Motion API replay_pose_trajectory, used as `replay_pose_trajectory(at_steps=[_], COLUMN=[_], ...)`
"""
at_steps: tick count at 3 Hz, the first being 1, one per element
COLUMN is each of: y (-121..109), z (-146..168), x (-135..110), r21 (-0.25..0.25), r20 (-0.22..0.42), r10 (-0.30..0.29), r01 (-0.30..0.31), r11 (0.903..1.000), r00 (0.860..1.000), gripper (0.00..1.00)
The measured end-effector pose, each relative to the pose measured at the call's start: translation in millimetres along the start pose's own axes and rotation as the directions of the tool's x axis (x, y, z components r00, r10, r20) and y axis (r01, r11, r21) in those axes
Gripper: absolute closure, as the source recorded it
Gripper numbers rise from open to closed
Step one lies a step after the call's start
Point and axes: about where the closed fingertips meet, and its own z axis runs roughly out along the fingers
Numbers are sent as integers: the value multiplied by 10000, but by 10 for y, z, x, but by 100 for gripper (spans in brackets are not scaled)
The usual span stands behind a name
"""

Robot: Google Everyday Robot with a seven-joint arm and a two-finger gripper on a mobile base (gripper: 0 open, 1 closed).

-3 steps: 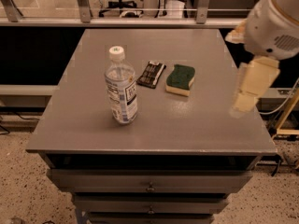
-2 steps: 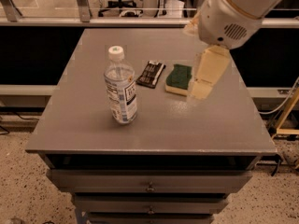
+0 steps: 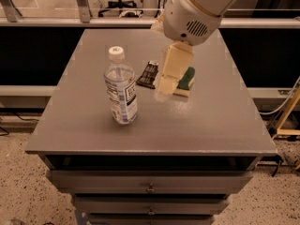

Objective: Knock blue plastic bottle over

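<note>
The blue plastic bottle [image 3: 121,86] stands upright on the grey table [image 3: 150,125], left of centre; it is clear with a white cap and a white-and-blue label. My gripper [image 3: 162,89] hangs from the white arm above the table's middle, a short way to the right of the bottle and apart from it. It points down in front of a sponge.
A dark snack packet [image 3: 148,74] lies behind and to the right of the bottle. A green and yellow sponge [image 3: 184,82] lies beside it, partly hidden by the gripper. Drawers sit below the table's front edge. A rail and an office chair stand behind.
The arm has swung left across the table, from its right edge to the middle, closing in on the bottle. The bottle, packet and sponge have not moved.
</note>
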Motion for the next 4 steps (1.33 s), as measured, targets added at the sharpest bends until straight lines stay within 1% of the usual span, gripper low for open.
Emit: replay_pose_trajectory(at_steps=[1,2,3,4], y=[-1,112,109,54], z=[48,211,363,479], x=[8,6,-8,-41], r21=[140,330,946,1353], r20=[657,1953,3366,4274], r10=[140,271,487,652], r01=[-150,-342,-852,-1351], r11=[9998,9989,9919,9815], r00=[9977,9804,9404,9017], gripper=[0,0,0,0])
